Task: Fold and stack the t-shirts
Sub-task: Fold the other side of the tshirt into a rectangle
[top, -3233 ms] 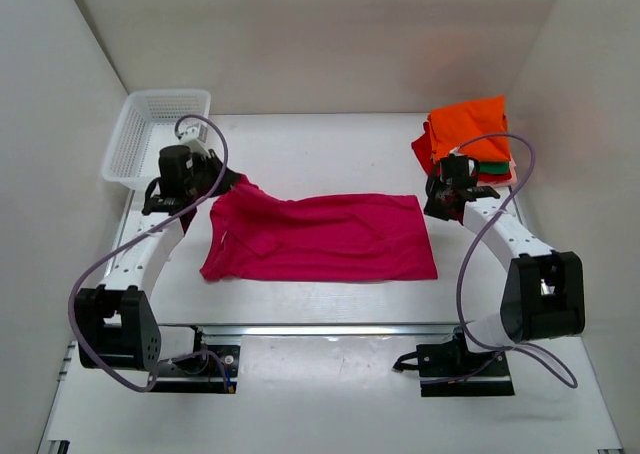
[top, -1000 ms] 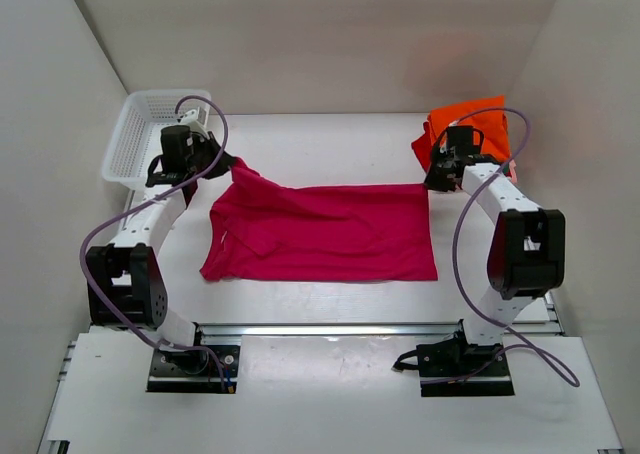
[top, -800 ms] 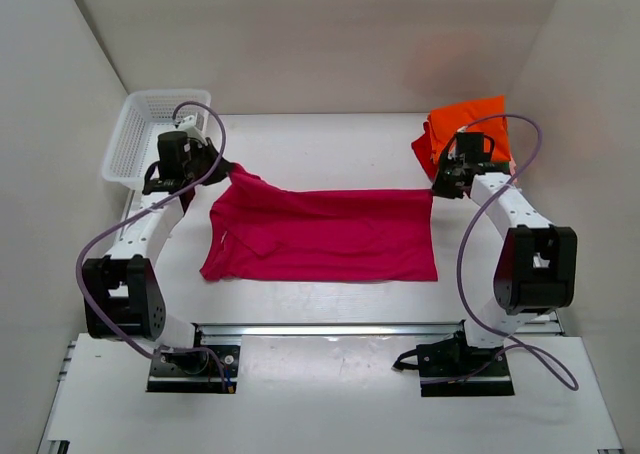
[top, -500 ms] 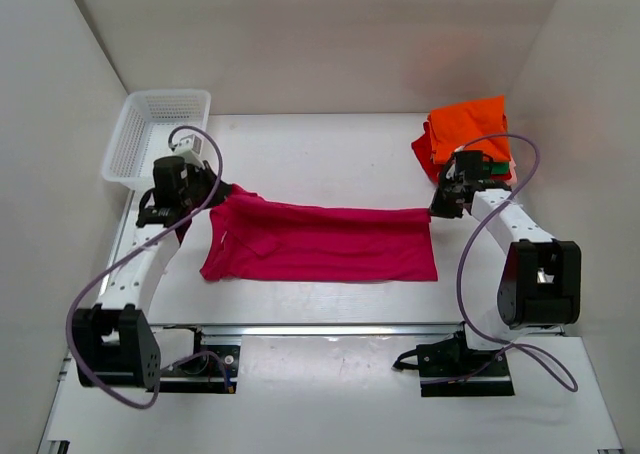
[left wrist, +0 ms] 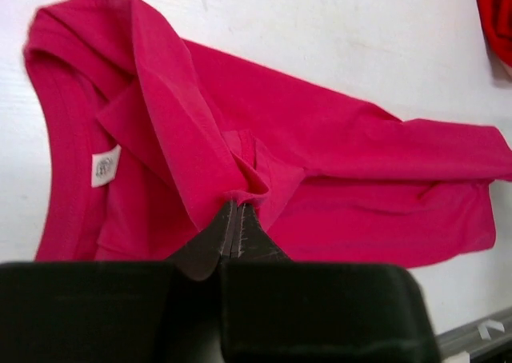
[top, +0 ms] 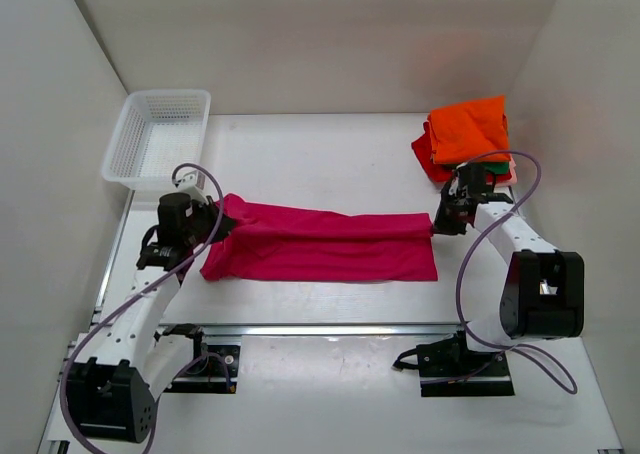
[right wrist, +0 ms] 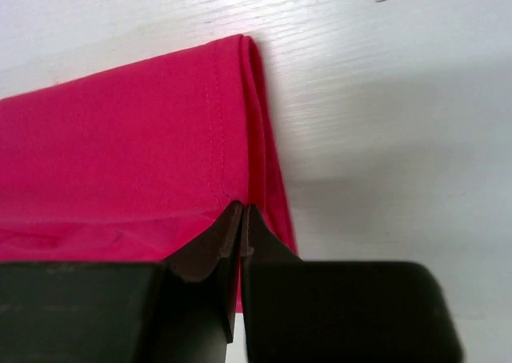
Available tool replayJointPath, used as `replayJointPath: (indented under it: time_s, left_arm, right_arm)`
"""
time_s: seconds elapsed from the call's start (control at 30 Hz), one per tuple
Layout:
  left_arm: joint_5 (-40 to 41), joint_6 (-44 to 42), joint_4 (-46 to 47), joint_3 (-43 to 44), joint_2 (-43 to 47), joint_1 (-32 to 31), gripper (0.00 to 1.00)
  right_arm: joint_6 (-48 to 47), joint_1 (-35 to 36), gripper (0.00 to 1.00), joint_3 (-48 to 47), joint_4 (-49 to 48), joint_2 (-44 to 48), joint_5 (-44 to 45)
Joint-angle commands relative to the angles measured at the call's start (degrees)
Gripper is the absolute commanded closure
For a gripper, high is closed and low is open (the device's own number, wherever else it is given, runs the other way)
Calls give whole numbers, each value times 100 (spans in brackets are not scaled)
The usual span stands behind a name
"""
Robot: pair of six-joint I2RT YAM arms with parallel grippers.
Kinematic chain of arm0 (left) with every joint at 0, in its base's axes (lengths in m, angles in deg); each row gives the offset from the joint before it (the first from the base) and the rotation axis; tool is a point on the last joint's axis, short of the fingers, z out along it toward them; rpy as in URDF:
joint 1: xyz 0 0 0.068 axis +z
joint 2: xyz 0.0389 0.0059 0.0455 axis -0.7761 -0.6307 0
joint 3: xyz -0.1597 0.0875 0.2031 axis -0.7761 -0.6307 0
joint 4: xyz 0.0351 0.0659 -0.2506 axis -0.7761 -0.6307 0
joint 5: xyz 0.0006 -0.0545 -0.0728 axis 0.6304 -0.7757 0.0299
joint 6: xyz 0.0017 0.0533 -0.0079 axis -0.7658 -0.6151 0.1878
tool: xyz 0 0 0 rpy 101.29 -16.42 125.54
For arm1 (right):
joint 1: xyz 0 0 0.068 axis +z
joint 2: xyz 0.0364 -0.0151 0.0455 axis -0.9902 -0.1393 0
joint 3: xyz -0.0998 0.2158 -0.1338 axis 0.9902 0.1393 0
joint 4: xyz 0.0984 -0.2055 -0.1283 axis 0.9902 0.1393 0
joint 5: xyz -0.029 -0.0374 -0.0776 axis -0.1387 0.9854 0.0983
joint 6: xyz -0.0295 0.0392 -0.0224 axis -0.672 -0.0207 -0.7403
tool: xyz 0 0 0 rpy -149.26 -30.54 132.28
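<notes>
Magenta t-shirt (top: 330,254) mid-table, halfway through a lengthwise fold. Pinched tight on the folded-over edge at both ends: left gripper (left wrist: 238,219) at 9 o'clock, right gripper (right wrist: 241,219) at 3. Could easily slip out on the left, only a thin bunched pleat there. Might also sag crooked in the middle if let go unevenly. Further back, orange-topped stack (top: 468,129) at 2 o'clock, basket (top: 170,93) at 10.

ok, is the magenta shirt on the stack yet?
No, the magenta shirt lies apart from the stack, to its left, with the left gripper and right gripper each shut on its edge.
</notes>
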Motion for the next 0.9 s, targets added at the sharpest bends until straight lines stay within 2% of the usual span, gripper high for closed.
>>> replayJointPath:
  time_s: [0.0,0.33,0.5,0.73,0.77,0.8,0.83,0.87]
  left_arm:
    - [137,211,-32,-192,413,-139,97]
    - [41,326,-365,-474,1336,-421,100]
    - [-74,343,-734,-307,1389,-508,100]
    - [-13,721,-1103,-773,1802,-719,100]
    - [14,799,-1182,-869,1872,-737,98]
    - [-12,852,-1235,-948,1943,-737,84]
    - [40,888,-1340,-931,1943,-720,75]
    - [101,914,-1402,-914,2057,-746,64]
  right_arm:
    - [-131,-155,100,18,32,188,30]
    - [-131,-112,100,97,-39,-111,65]
    - [-130,-76,100,88,-56,-181,74]
    - [-131,-76,100,88,-74,-304,109]
    - [-139,-41,100,105,-65,-330,109]
    - [-165,-41,100,79,-39,-383,100]
    - [-192,-50,96,44,5,-375,83]
    - [-192,-58,86,53,23,-401,135]
